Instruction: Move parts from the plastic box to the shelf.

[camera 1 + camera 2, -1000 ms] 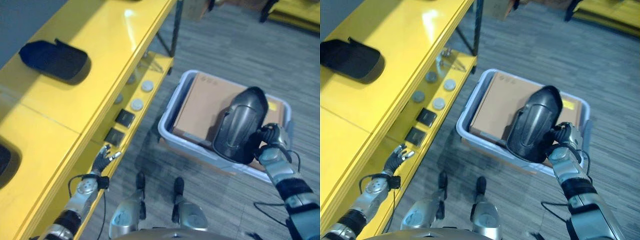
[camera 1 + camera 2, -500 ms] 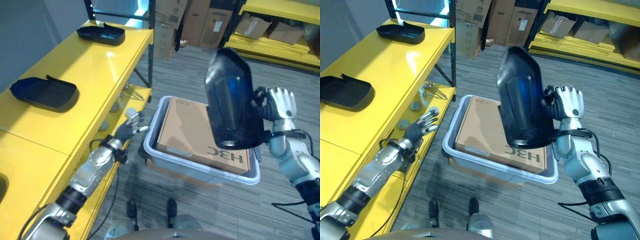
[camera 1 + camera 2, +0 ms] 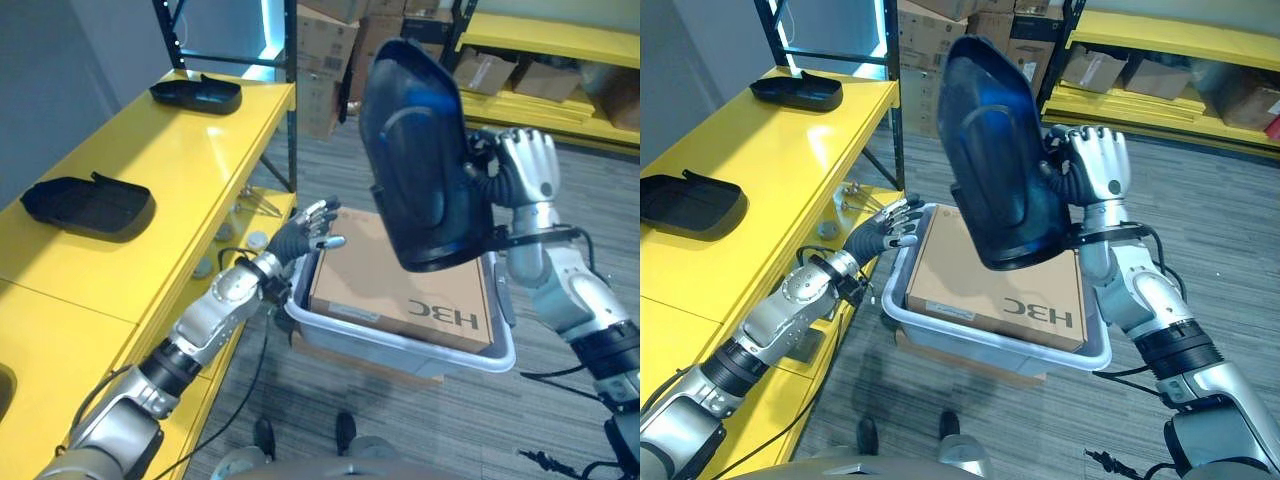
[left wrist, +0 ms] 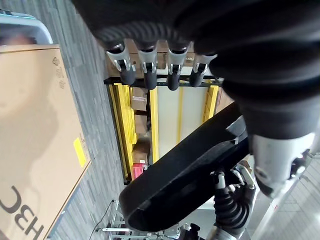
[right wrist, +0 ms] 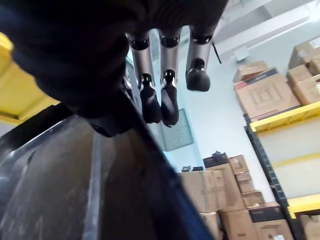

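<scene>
My right hand (image 3: 527,172) is shut on a large black moulded part (image 3: 420,150), fingers curled round its edge, and holds it upright in the air above the grey plastic box (image 3: 400,345). A brown cardboard carton (image 3: 400,285) lies in the box. In the right wrist view the part's (image 5: 75,185) dark shell sits against the fingers (image 5: 161,97). My left hand (image 3: 303,233) is open, fingers straight, beside the box's left rim and below the part. The left wrist view looks past straight fingers (image 4: 149,75) at the part (image 4: 185,170) and carton (image 4: 30,140).
The yellow shelf (image 3: 170,170) runs along the left, with two black parts (image 3: 85,203) (image 3: 195,93) on its top. Small round pieces lie on its lower level (image 3: 250,240). Stacked cartons (image 3: 940,40) and yellow racks (image 3: 1160,45) stand at the back.
The right hand has lifted the black part higher and further left over the box. The left hand has risen towards the box's left rim. The camera has also tilted up.
</scene>
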You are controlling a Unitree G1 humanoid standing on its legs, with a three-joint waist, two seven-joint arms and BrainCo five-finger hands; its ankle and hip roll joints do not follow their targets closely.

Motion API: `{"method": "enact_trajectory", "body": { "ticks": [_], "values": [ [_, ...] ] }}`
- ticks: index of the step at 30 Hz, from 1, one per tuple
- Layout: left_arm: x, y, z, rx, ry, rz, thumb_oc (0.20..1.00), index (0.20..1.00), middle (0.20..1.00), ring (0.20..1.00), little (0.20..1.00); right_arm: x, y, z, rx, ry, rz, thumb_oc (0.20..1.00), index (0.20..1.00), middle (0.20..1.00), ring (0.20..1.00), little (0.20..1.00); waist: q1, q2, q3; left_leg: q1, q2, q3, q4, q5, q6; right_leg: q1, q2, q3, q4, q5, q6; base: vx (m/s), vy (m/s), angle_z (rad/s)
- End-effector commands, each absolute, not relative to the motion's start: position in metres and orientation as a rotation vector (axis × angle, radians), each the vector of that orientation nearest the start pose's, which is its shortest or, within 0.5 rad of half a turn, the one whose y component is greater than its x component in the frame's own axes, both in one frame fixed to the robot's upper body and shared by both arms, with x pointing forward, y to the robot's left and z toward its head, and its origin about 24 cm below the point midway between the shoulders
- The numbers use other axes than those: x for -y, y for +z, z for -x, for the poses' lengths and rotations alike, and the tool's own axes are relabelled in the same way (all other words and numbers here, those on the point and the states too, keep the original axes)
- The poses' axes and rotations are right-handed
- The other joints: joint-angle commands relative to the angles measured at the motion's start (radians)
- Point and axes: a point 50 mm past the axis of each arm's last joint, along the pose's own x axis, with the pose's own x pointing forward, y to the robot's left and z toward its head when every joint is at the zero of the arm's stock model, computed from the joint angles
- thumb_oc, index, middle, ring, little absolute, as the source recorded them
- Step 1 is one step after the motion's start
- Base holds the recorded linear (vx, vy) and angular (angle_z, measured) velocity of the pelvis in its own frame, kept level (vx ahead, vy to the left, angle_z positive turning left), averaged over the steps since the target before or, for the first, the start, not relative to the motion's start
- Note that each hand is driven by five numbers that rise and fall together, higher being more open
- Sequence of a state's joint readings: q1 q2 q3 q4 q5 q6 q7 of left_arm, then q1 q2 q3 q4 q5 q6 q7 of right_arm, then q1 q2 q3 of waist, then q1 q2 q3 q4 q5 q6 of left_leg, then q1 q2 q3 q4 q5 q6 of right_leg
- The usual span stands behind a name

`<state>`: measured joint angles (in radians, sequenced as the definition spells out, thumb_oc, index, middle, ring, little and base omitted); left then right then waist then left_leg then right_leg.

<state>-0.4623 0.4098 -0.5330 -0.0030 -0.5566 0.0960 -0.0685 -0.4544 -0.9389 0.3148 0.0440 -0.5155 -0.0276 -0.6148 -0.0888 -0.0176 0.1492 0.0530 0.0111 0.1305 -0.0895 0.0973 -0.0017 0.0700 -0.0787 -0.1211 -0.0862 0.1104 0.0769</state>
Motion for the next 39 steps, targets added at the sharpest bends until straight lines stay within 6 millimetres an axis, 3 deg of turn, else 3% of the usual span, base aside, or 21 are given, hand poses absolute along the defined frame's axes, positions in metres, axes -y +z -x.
{"method": "enact_trajectory", "body": {
  "ticks": [1, 17, 21, 26, 27, 28, 29, 30, 39],
  "values": [
    [-0.057, 0.141, -0.303, 0.219, -0.725, -0.068, 1.0, 1.0, 1.0, 1.0, 1.0, 0.211, 0.249, -0.306, 0.978, -0.406, 1.276, 0.2, 0.2, 0.2, 0.2, 0.2, 0.027, -0.026, -0.047, 0.08, 0.013, 0.015, 0.002, -0.174, -0.004, 0.056, -0.001, -0.021, -0.001, -0.118, 0.034, 0.0, 0.0, 0.0],
    [-0.063, 0.162, -0.311, 0.322, -0.608, -0.178, 1.0, 1.0, 1.0, 1.0, 1.0, 0.158, 0.249, -0.297, 1.107, -0.189, 1.159, 0.2, 0.2, 0.2, 0.2, 0.2, 0.037, -0.019, -0.052, 0.086, 0.008, 0.005, 0.002, -0.183, 0.001, 0.065, -0.001, -0.025, -0.001, -0.128, 0.031, 0.0, 0.0, 0.0],
    [-0.065, 0.162, -0.313, 0.325, -0.585, -0.17, 1.0, 1.0, 1.0, 1.0, 1.0, 0.152, 0.249, -0.294, 1.117, -0.15, 1.119, 0.2, 0.2, 0.2, 0.2, 0.2, 0.038, -0.019, -0.052, 0.087, 0.008, 0.004, 0.002, -0.184, 0.001, 0.065, 0.0, -0.026, -0.001, -0.13, 0.031, 0.0, 0.0, 0.0],
    [-0.061, 0.163, -0.315, 0.31, -0.538, -0.091, 1.0, 1.0, 1.0, 1.0, 1.0, 0.126, 0.24, -0.285, 1.129, -0.012, 0.984, 0.2, 0.2, 0.2, 0.2, 0.2, 0.037, -0.016, -0.049, 0.089, 0.009, 0.005, 0.002, -0.185, 0.001, 0.066, 0.002, -0.022, -0.001, -0.132, 0.028, 0.0, 0.0, 0.0],
    [-0.059, 0.162, -0.315, 0.305, -0.54, -0.077, 0.918, 0.918, 0.918, 0.918, 0.918, 0.123, 0.239, -0.285, 1.125, 0.0, 0.963, 0.2, 0.2, 0.2, 0.2, 0.2, 0.037, -0.016, -0.049, 0.09, 0.009, 0.005, 0.002, -0.185, 0.002, 0.067, 0.002, -0.022, -0.001, -0.132, 0.027, 0.0, 0.0, 0.0],
    [-0.057, 0.161, -0.314, 0.298, -0.546, -0.051, 0.551, 0.551, 0.551, 0.551, 0.551, 0.12, 0.237, -0.284, 1.119, 0.013, 0.938, 0.2, 0.2, 0.2, 0.2, 0.2, 0.037, -0.016, -0.048, 0.09, 0.009, 0.005, 0.002, -0.185, 0.002, 0.067, 0.002, -0.022, -0.001, -0.132, 0.027, 0.0, 0.0, 0.0],
    [-0.056, 0.16, -0.313, 0.29, -0.547, -0.026, 0.416, 0.416, 0.416, 0.416, 0.416, 0.117, 0.236, -0.283, 1.113, 0.023, 0.92, 0.2, 0.2, 0.2, 0.2, 0.2, 0.038, -0.016, -0.047, 0.091, 0.009, 0.004, 0.002, -0.185, 0.002, 0.067, 0.002, -0.022, -0.001, -0.133, 0.026, 0.0, 0.0, 0.0],
    [-0.054, 0.16, -0.312, 0.282, -0.538, 0.001, 0.225, 0.225, 0.225, 0.225, 0.225, 0.114, 0.234, -0.282, 1.106, 0.036, 0.893, 0.2, 0.2, 0.2, 0.2, 0.2, 0.039, -0.015, -0.045, 0.091, 0.009, 0.003, 0.002, -0.186, 0.002, 0.068, 0.002, -0.022, -0.001, -0.133, 0.026, 0.0, 0.0, 0.0],
    [-0.05, 0.174, -0.306, 0.402, -0.465, 0.167, 0.2, 0.2, 0.2, 0.2, 0.2, 0.091, 0.209, -0.277, 1.002, 0.077, 0.65, 0.2, 0.2, 0.2, 0.2, 0.2, 0.04, -0.011, -0.036, 0.093, 0.007, 0.004, 0.002, -0.187, 0.004, 0.068, 0.0, -0.021, -0.001, -0.132, 0.022, 0.0, 0.0, 0.0]
  ]
}}
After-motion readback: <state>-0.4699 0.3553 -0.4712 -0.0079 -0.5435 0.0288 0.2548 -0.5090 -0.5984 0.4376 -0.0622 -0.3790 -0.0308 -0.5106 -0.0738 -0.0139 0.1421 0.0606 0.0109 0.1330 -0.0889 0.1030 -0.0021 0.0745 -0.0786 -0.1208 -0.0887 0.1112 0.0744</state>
